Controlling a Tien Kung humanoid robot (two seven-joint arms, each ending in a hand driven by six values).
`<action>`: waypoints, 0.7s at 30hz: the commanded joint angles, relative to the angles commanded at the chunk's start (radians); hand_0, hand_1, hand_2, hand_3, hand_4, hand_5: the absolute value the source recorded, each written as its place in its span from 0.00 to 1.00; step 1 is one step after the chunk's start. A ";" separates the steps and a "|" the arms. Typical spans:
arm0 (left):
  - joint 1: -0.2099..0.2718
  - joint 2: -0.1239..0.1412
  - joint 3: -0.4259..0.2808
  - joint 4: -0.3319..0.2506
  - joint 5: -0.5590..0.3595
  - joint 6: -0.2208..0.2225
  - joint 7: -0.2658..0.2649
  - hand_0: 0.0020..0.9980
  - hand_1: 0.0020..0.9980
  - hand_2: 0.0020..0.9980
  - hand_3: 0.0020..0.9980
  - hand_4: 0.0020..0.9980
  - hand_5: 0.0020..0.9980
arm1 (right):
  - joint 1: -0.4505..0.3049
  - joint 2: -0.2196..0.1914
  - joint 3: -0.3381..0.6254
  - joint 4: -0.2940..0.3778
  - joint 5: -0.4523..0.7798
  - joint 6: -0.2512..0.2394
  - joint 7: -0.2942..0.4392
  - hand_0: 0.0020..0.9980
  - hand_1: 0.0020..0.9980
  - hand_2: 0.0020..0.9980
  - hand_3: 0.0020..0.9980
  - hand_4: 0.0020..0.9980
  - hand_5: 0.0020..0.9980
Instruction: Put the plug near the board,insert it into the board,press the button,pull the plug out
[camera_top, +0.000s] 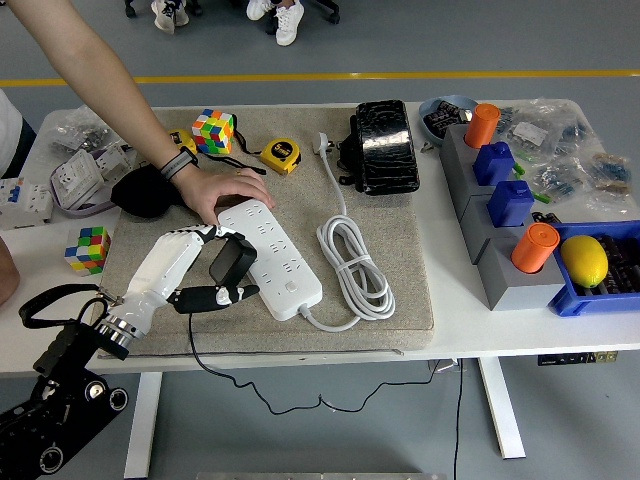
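Note:
A white power strip (275, 262) lies diagonally on the grey mat (400, 250). A person's hand (222, 188) presses on its far left end. My left hand (236, 265), white with dark fingertips, comes in from the lower left and is shut on a black plug (230, 259). The plug sits tilted at the strip's left edge, touching or just above it; I cannot tell whether its pins are in a socket. Its thin black cable (200, 352) hangs over the table's near edge. My right hand is out of view.
The strip's white cord (355, 268) lies coiled to its right. Behind stand a Rubik's cube (213, 130), a yellow tape measure (279, 156) and a black bag (382, 146). Grey blocks with orange and blue caps (505, 200) and a blue bin (590, 290) fill the right side.

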 joint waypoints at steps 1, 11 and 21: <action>0.002 0.001 0.001 -0.001 0.000 0.000 0.000 0.71 0.76 0.76 0.73 1.00 0.60 | 0.000 0.000 0.000 0.000 0.000 0.000 0.000 0.50 0.59 0.55 0.51 0.86 0.37; 0.017 0.004 -0.006 0.002 0.009 0.009 0.003 0.70 0.76 0.76 0.73 1.00 0.61 | -0.003 0.002 -0.003 0.000 0.001 0.000 0.001 0.50 0.59 0.55 0.51 0.86 0.37; 0.006 0.001 0.008 0.025 0.032 0.008 0.029 0.69 0.76 0.75 0.73 1.00 0.60 | -0.001 0.003 0.000 0.000 -0.001 0.000 0.003 0.49 0.59 0.55 0.51 0.86 0.37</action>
